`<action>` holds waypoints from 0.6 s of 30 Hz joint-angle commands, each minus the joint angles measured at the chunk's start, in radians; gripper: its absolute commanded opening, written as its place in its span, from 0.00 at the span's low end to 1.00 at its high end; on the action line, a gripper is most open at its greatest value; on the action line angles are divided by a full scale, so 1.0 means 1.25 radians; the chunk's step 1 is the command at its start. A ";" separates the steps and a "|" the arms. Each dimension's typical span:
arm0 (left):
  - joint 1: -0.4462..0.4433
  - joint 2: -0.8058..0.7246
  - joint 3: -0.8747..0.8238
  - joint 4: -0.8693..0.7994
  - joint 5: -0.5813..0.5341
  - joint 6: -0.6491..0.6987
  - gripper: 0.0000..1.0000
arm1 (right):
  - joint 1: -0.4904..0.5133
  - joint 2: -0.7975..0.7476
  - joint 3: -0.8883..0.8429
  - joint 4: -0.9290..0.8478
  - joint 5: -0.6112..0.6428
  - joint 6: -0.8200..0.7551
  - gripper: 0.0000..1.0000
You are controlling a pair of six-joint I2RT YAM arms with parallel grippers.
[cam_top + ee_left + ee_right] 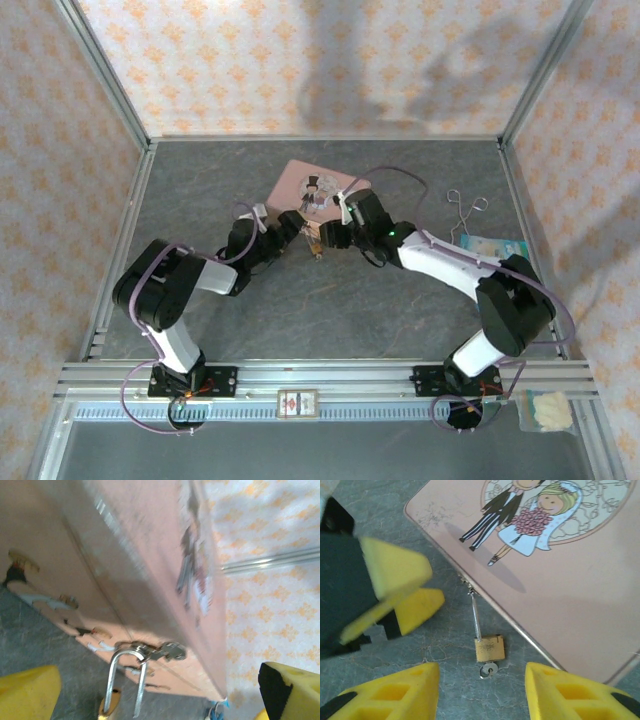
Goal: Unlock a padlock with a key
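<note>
The small brass padlock (489, 648) lies on the grey table beside the pink tin (560, 590), and its thin shackle (476, 615) runs up to the tin's hasp. The key (488, 670) sticks out of the lock's bottom. My right gripper (482, 695) is open, with a yellow finger on each side of the lock, apart from it. In the left wrist view the shackle (116, 680) hooks the hasp (165, 651), and one leg ends free beside the body (109, 705). My left gripper (155, 700) is open around it. From above, both grippers (293, 226) (330, 237) meet at the padlock (315, 243).
The pink tin (316, 185) lies just behind the grippers. A silvery twin-looped wire tool (465, 205) and a blue-and-white packet (490, 245) lie at the right. Patterned walls on a metal frame close in the table (300, 310).
</note>
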State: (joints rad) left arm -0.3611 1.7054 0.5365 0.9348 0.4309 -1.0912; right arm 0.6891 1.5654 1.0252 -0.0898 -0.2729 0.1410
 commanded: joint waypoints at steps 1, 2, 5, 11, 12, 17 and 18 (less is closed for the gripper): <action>0.019 -0.063 -0.013 -0.053 -0.069 0.052 0.99 | 0.047 0.055 0.036 -0.019 0.063 -0.019 0.48; 0.024 -0.082 -0.015 -0.076 -0.090 0.063 0.99 | 0.065 0.076 0.047 -0.029 0.085 -0.016 0.48; 0.037 -0.126 -0.010 -0.146 -0.131 0.102 0.99 | 0.113 0.140 0.085 -0.056 0.167 -0.003 0.48; 0.052 -0.172 -0.031 -0.172 -0.165 0.121 0.99 | 0.186 0.287 0.192 -0.128 0.351 -0.007 0.51; 0.058 -0.178 -0.042 -0.160 -0.166 0.113 0.99 | 0.194 0.306 0.207 -0.137 0.388 -0.001 0.51; 0.084 -0.195 -0.090 -0.109 -0.158 0.088 0.99 | 0.202 0.383 0.263 -0.178 0.486 0.008 0.50; 0.086 -0.197 -0.093 -0.108 -0.156 0.087 0.99 | 0.204 0.390 0.265 -0.178 0.502 0.006 0.49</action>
State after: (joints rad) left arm -0.2665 1.4849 0.4408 0.7601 0.2527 -0.9764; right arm 0.9421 2.0258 1.3231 -0.2504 0.1993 0.1387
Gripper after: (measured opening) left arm 0.989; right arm 0.495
